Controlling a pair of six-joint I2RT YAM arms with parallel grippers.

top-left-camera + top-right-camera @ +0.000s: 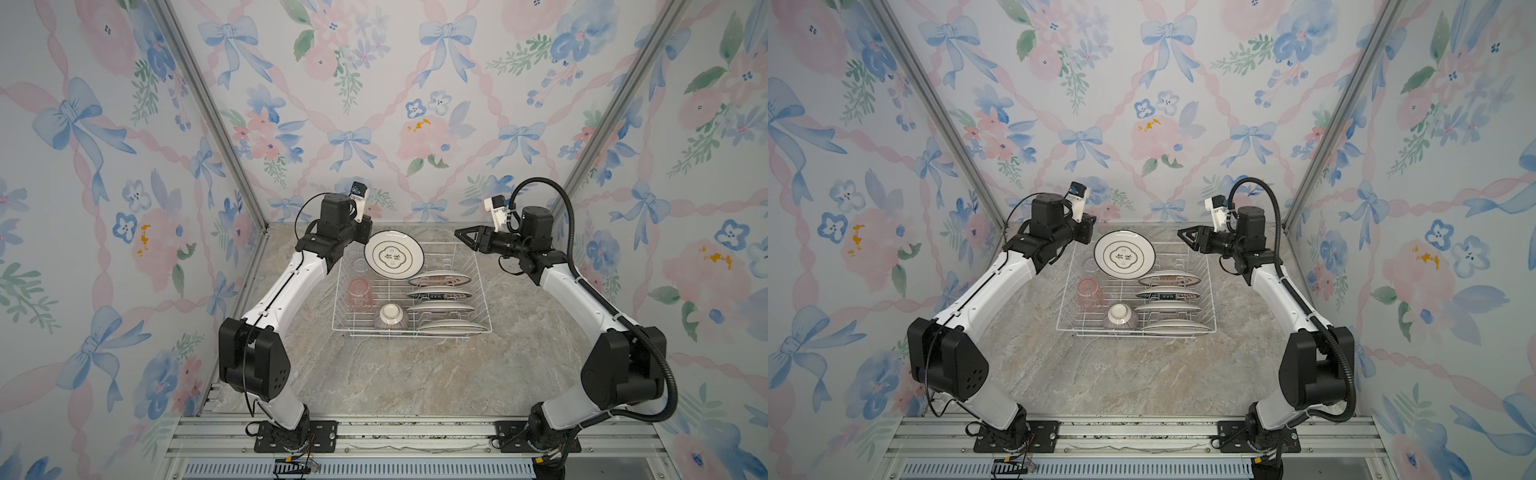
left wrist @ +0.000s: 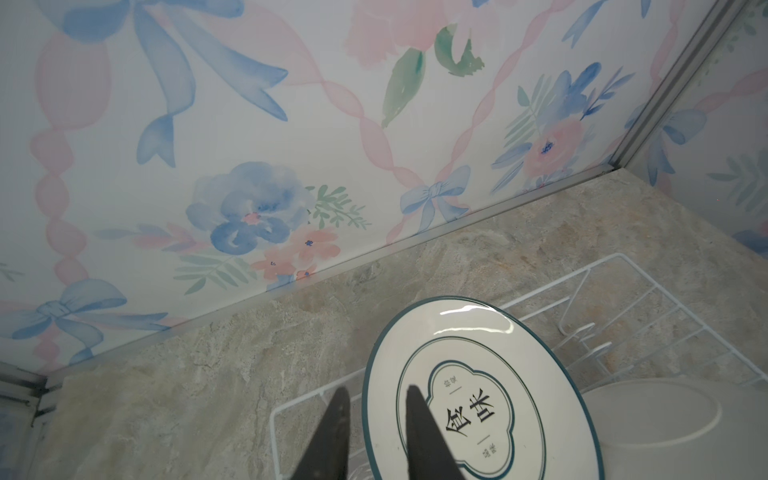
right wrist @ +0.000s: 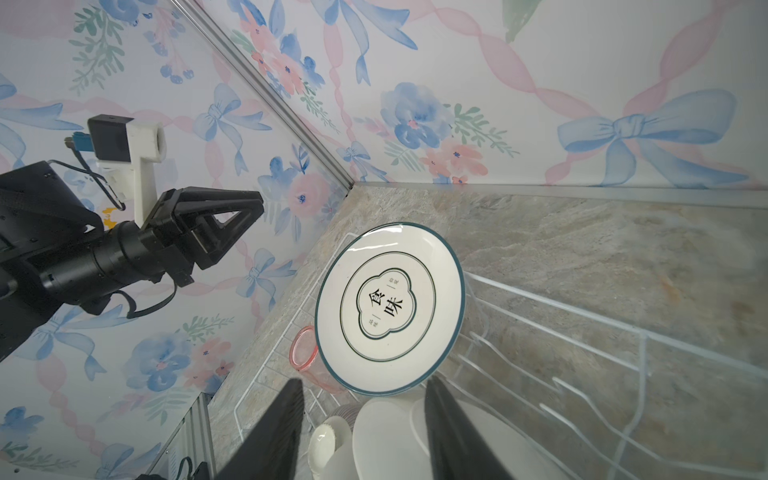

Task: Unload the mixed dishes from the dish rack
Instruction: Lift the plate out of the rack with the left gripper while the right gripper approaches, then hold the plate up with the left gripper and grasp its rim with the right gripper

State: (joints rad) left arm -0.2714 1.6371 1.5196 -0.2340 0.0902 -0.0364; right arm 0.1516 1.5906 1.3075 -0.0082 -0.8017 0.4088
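The left gripper [image 2: 377, 390] stands slightly parted at the far left corner of the dish rack [image 1: 365, 332]. In its wrist view the teal rim of the leaning plate [image 1: 394, 254] seems to fall between the fingers. The right wrist view shows clear air between the tips and the plate, so it grasps nothing. The right gripper [image 3: 365, 382] is about half open and empty, hovering over the rack's far right corner. The leaning plate stands tilted at the rack's far end with its face toward the top views. Four plates [image 1: 440, 308] stand on edge in the slots along the right side. A pink tumbler [image 1: 360, 293] and an upturned striped bowl [image 1: 390, 318] sit on the left, with possibly a clear tumbler [image 1: 359, 264] behind. The back wall is near the rack's far edge. The table [image 1: 374, 374] is bare in front, with narrower strips at both sides.
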